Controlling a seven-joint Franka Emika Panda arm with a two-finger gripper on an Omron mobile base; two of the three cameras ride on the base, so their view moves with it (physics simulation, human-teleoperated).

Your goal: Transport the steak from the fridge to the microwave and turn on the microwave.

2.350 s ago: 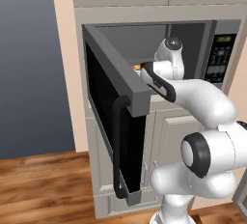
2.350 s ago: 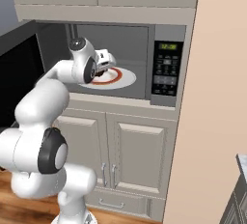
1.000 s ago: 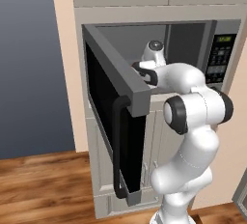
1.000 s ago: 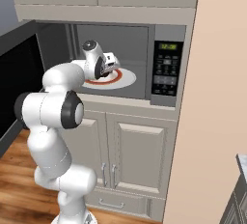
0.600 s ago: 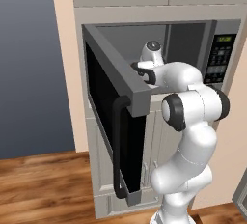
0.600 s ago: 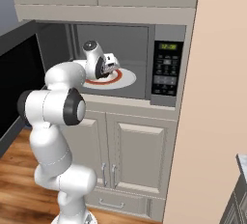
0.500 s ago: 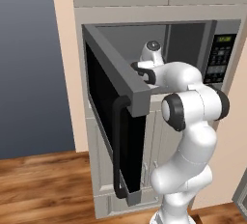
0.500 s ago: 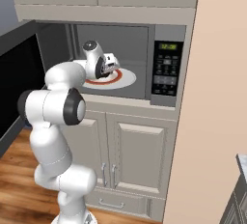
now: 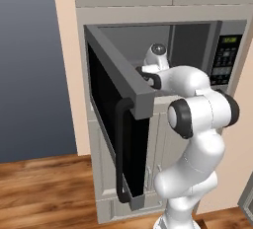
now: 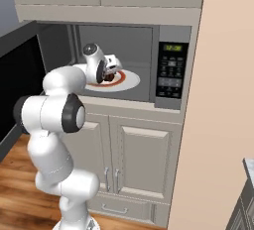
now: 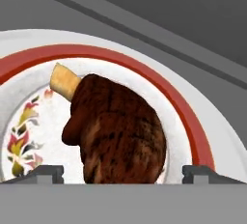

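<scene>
Steak (image 11: 118,131): lies on the red-rimmed plate (image 11: 202,136) inside the microwave (image 10: 124,65), between the fingertips (image 11: 46,174).
End effector (image 10: 110,70): jaws spread wide either side of the meat, not pinching it.
Microwave door (image 9: 116,119): swung open to the left.
Button panel (image 10: 171,73): right of the cavity.

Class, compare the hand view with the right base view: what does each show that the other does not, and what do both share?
Hand view alone: the steak's mottled brown surface, its tan bone end, and the plate's flower pattern, with the gripper fingertips apart on either side of the steak.
Right base view alone: the microwave's button panel with its green display, the cabinet doors and the white arm.
Both: the red-rimmed plate inside the microwave.
</scene>
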